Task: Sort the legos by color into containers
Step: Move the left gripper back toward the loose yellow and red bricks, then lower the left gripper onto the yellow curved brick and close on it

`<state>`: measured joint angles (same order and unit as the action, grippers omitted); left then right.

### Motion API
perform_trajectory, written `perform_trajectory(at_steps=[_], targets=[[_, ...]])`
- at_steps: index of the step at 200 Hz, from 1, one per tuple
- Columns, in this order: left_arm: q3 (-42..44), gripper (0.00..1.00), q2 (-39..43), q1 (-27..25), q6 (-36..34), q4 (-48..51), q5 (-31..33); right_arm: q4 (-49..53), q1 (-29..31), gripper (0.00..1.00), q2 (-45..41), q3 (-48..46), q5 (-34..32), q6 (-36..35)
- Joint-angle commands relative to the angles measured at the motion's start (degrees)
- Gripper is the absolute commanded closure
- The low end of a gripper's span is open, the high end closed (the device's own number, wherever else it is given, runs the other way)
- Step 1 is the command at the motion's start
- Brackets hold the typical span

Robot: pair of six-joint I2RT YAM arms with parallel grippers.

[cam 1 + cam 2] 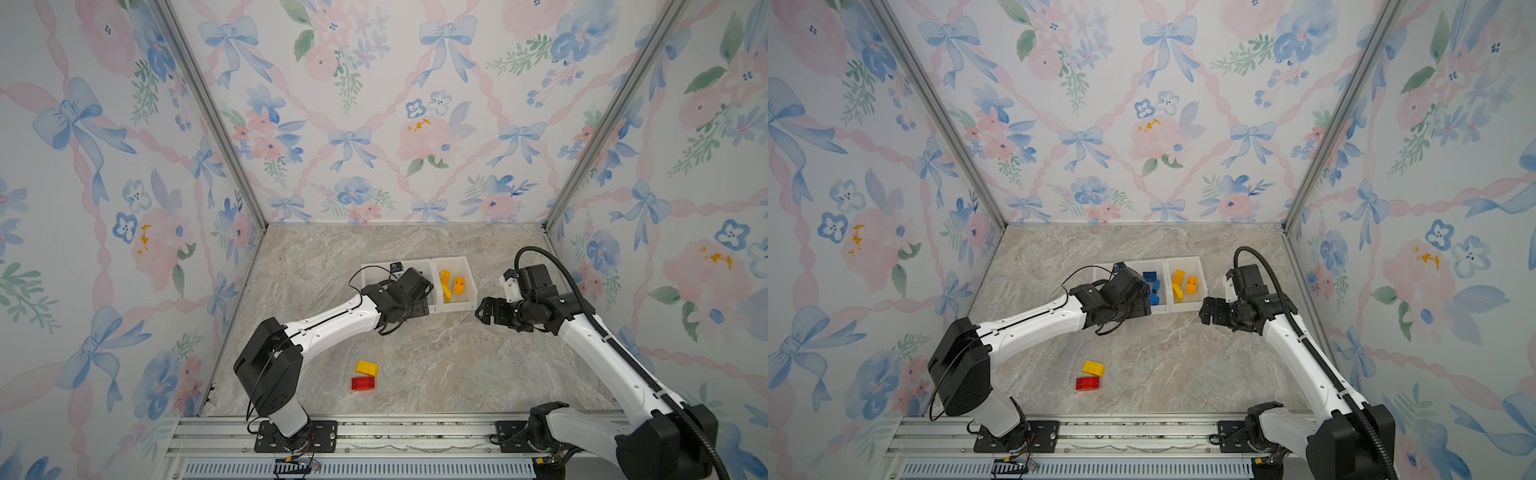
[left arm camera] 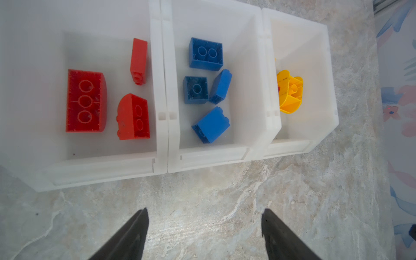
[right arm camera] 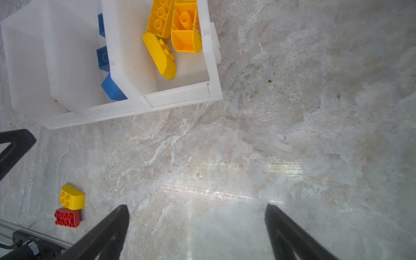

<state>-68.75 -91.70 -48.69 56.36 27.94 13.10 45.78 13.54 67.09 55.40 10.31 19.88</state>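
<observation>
Three white containers stand joined in a row. The left wrist view shows three red legos (image 2: 85,101) in one container (image 2: 101,166), several blue legos (image 2: 206,54) in the middle one (image 2: 211,157) and yellow legos (image 2: 290,92) in the third (image 2: 290,144). A loose yellow lego (image 1: 366,367) and a loose red lego (image 1: 363,383) lie touching on the table nearer the front. My left gripper (image 2: 204,211) is open and holds nothing, over bare table just in front of the containers. My right gripper (image 3: 195,208) is open and holds nothing, to the right of the yellow container (image 1: 471,286).
The marble tabletop (image 1: 457,365) is walled by floral panels on three sides. An aluminium rail (image 1: 374,436) with both arm bases runs along the front edge. In a top view the left arm (image 1: 332,320) covers the red and blue containers.
</observation>
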Motion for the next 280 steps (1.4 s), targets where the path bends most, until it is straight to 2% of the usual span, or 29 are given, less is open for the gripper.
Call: perform_trajectory(at_steps=[1,91,181,221,280], targets=[[4.37,0.19,4.01,0.34,6.70,0.44,1.35,0.01,0.17,0.03,0.96,1.91,0.92,-1.34],[17.84,0.18,15.43,1.05,23.18,1.61,0.72,0.62,1.31,0.03,3.74,3.54,2.18,-3.04],[23.15,0.20,23.40,0.79,46.03,13.08,-0.45,1.07,3.82,0.03,5.50,4.54,2.00,-3.88],[20.17,0.19,21.39,-0.26,49.23,19.74,-0.95,0.89,4.35,0.03,6.07,4.94,1.97,-3.98],[21.73,0.17,19.84,-0.53,51.55,19.79,-2.81,0.80,4.39,0.03,5.67,3.96,1.81,-3.89]])
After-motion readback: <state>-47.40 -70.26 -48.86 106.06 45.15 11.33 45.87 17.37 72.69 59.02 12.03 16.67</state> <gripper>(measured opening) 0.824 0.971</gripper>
